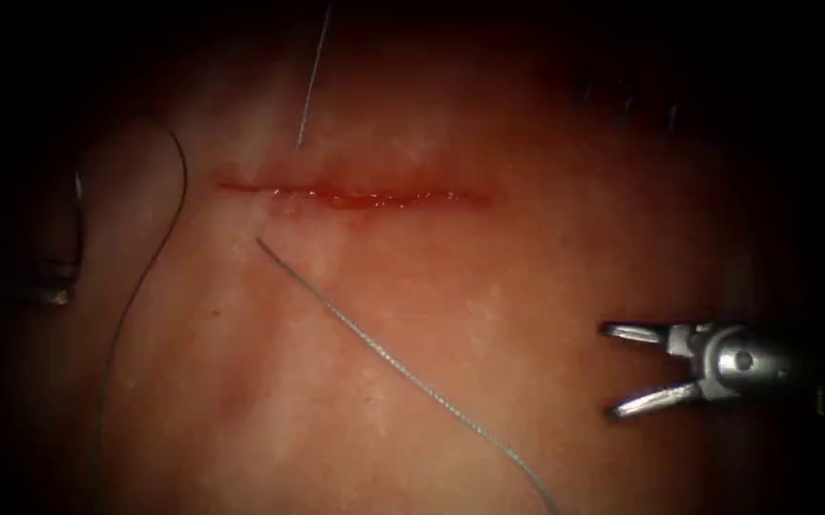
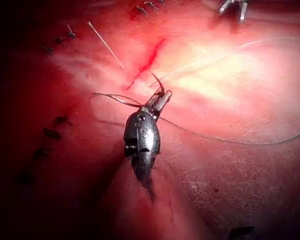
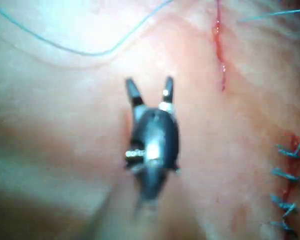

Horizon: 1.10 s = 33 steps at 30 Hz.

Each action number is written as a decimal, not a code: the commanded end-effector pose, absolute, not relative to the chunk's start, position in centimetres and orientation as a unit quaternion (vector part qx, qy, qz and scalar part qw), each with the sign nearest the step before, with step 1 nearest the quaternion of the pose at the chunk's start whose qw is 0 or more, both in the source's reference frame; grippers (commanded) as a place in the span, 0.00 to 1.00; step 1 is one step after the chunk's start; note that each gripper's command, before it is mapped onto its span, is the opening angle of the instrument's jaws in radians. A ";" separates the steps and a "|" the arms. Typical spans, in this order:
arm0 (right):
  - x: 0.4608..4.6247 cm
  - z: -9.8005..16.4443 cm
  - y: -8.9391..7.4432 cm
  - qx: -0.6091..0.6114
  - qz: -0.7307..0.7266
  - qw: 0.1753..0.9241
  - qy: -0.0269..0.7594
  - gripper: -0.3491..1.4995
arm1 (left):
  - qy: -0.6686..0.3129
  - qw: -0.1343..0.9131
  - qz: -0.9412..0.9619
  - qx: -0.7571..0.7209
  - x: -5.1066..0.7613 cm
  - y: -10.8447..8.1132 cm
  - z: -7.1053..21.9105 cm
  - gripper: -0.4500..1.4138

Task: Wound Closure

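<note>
The cut point(image 1: 355, 195) runs across the tissue point(image 1: 488, 286), wet with red fluid. My left tool point(image 1: 73, 200) sits in the dark, far to the left of the cut. The left wrist view shows its jaws point(image 2: 161, 100) shut on the curved needle point(image 2: 159, 82), which is out of the tissue and well short of the cut's end. Thread point(image 1: 312, 86) enters the tissue on the far side of the cut, near its left end, and comes out on the near side point(image 1: 402, 367). My right tool point(image 1: 612, 372) hovers open and holds nothing, low and to the right of the cut point(image 3: 220, 55).
A thin dark loop of thread point(image 1: 169, 229) lies on the tissue left of the cut. Older stitches point(image 3: 287, 190) line another closed wound beside the right tool point(image 3: 150, 87). More stitch ends point(image 2: 60, 40) mark the tissue around the left tool.
</note>
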<state>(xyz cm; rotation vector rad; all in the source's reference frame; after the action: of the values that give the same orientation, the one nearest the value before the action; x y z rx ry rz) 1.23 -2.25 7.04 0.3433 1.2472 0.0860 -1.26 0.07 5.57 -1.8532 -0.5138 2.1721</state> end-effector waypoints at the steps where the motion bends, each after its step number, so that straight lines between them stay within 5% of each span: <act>1: 1.57 7.2 -2.1 0.149 0.041 0.797 0.584 0.72 | -0.176 0.119 0.743 -0.635 -1.30 0.1 5.6 0.00; 23: 3.40 7.7 -1.7 0.115 0.058 0.788 0.602 0.70 | -0.176 0.119 0.743 -0.635 -1.29 0.1 5.6 0.00; 33: 3.81 7.8 -1.8 0.115 0.052 0.783 0.608 0.70 | -0.176 0.119 0.743 -0.635 -1.29 0.1 5.6 0.00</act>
<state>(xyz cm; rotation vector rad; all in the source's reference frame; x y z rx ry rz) 3.72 -1.77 7.76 0.2510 1.3105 0.1152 -1.25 0.06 5.57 -1.8531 -0.5146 2.1714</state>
